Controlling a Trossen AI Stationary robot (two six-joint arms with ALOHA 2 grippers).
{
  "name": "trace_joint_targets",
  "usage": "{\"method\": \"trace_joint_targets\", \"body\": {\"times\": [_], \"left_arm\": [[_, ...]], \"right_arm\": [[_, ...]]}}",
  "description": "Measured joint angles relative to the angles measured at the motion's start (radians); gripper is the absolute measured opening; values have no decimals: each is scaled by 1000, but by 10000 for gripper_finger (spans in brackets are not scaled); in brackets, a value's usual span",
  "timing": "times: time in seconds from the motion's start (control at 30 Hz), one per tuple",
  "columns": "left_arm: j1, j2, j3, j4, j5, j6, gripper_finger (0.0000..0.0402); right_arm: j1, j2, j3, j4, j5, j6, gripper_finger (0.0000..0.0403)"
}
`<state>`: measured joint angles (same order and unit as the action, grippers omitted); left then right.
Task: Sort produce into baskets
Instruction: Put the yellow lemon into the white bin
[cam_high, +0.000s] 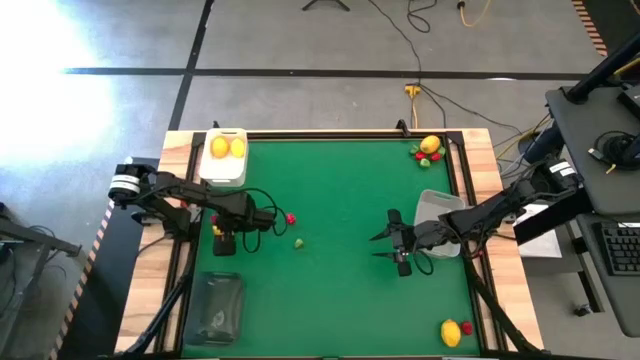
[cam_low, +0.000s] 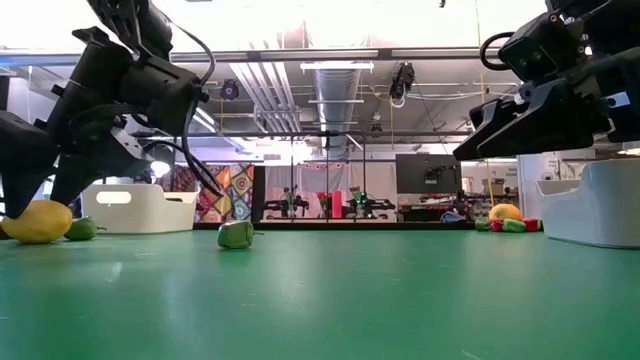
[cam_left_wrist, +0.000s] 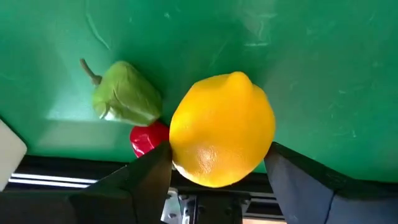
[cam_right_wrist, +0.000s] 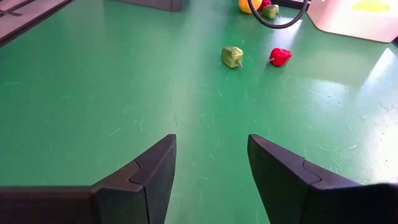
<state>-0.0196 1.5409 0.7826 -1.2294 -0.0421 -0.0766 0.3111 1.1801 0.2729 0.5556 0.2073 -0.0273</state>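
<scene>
The left gripper (cam_high: 222, 240) sits low at the left side of the green table (cam_high: 340, 280), its two dark fingers (cam_left_wrist: 146, 180) open around a yellow lemon (cam_left_wrist: 222, 129) that fills the gap between them. Just beyond that lemon, close beside the gripper, lie a green pepper (cam_left_wrist: 126, 94) with a short stem and a small red piece (cam_left_wrist: 148, 138), the red one touching the lemon's side as the left wrist view shows it. Behind this gripper, at the table's far left corner, a white basket (cam_high: 224, 172) holds two more lemons (cam_high: 228, 148); near the front left edge lies a dark translucent basket (cam_high: 217, 305). Between the two arms, well apart from either gripper, a red pepper (cam_high: 291, 218) and a small green piece (cam_high: 298, 242) rest on the cloth.

The right gripper (cam_high: 392, 243) hovers right of centre with its fingers (cam_right_wrist: 152, 171) spread apart and nothing between them, only bare cloth. Just behind it, under the right arm, stands a pale grey-white basket (cam_high: 432, 205). A mixed pile of produce (cam_high: 428, 150) lies at the far right corner, and another lemon (cam_high: 451, 332) with a red piece beside it sits at the near right corner.
</scene>
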Motion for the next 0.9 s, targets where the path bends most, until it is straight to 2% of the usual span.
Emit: {"method": "trace_joint_targets", "body": {"times": [0.23,0.5,0.67,0.77,0.9], "left_arm": [[0,54,4,1,6,-15,236],[-1,119,2,69,42,-45,268],[-1,130,11,88,57,-88,272],[-1,130,27,83,60,-135,265],[0,130,62,49,101,-171,228]], "right_arm": [[0,0,0,-4,0,1,192],[0,0,0,-5,0,8,192],[0,0,0,-6,0,8,192],[0,0,0,-6,0,8,192],[0,0,0,-6,0,8,192]]}}
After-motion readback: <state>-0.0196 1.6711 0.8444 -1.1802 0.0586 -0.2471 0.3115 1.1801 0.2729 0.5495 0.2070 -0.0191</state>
